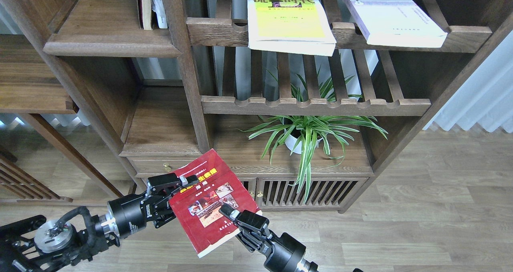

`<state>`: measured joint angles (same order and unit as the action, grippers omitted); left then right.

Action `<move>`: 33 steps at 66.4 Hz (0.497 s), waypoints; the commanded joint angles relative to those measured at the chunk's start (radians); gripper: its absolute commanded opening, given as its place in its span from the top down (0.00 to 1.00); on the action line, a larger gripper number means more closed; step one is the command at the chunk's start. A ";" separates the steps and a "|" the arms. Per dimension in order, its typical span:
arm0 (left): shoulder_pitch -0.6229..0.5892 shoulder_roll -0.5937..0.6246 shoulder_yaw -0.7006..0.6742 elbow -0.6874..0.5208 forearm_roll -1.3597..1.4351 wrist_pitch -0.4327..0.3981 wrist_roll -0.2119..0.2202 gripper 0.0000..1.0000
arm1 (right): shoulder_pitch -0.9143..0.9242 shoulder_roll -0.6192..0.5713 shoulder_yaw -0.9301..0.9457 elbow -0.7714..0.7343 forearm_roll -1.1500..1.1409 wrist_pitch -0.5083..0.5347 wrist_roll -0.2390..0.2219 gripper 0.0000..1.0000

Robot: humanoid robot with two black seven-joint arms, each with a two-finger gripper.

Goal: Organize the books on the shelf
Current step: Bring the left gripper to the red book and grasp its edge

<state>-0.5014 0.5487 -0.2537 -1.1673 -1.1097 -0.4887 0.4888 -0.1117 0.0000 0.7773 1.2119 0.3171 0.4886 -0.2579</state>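
Both grippers, left [182,184] and right [230,214], pinch the dark red book [212,202] low before the potted spider plant [308,133]; yellow-green book [288,19] and white-lavender book [394,19] lie on the slatted rack [400,33] above it, already shelved.

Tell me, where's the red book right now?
Low in the head view, the red book sits between the left gripper and right gripper, below the spider plant.

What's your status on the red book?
Right gripper shut on red book, lower edge. Left gripper closing over its left edge, grip unclear. Book held tilted, below the shelf. Nothing in the way.
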 commanded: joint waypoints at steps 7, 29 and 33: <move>0.043 -0.007 -0.047 -0.005 -0.021 0.000 0.000 0.94 | 0.001 0.000 0.000 0.000 0.000 0.000 0.000 0.95; 0.043 -0.006 -0.042 -0.008 -0.012 0.000 0.000 1.00 | 0.000 0.000 0.002 0.000 -0.003 0.000 0.000 0.94; 0.043 0.000 -0.042 -0.008 -0.001 0.000 0.000 1.00 | 0.001 0.000 0.004 -0.002 -0.007 0.000 0.005 0.85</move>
<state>-0.4573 0.5417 -0.2971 -1.1728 -1.1272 -0.4887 0.4885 -0.1114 0.0000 0.7782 1.2118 0.3159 0.4886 -0.2581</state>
